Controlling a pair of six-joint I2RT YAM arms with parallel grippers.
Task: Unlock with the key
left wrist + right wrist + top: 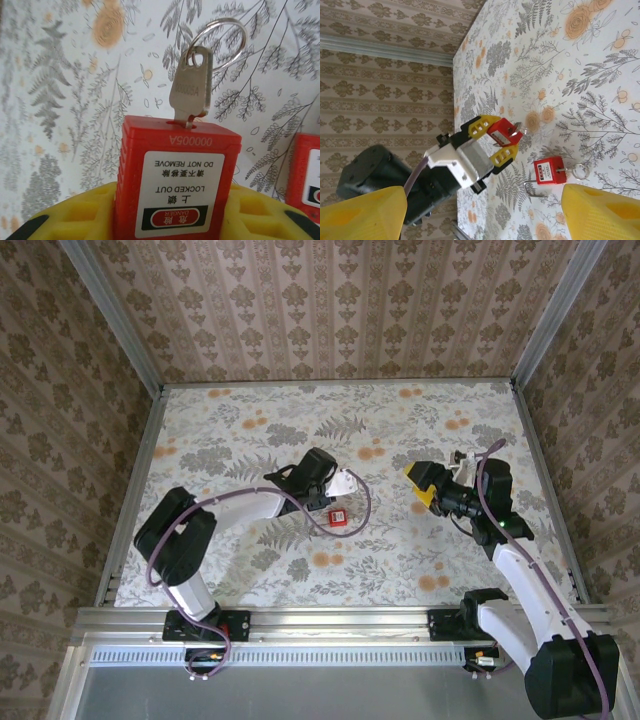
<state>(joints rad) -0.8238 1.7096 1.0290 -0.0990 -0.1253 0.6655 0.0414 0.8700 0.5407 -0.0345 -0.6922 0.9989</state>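
While the left gripper (335, 483) was clamped on a red padlock (175, 185), its yellow fingers (75, 212) pressed against both sides of the body. In the left wrist view the lock's white label read upside down: "DO NOT REMOVE", "LOCKED OUT", two Chinese characters, and "DANGER" in a red band. "000005A" was embossed on the edge above the label, and what looked like the same number was stamped on the key (192, 85). That key sat in the slot at the end of the padlock, tilted a little, with a bare steel ring (220, 21) through its head. The held lock was up off the flowered tabletop (250, 440), near its middle.

Just right of it and nearer the arms, a second red padlock (549, 171) lay flat on the tabletop, a ring (579, 171) at one end; its label was too small to read.

Further right, the right gripper (420, 485) hung with its yellow fingers (600, 212) wide apart, gripping nothing, facing the held lock across bare tabletop.
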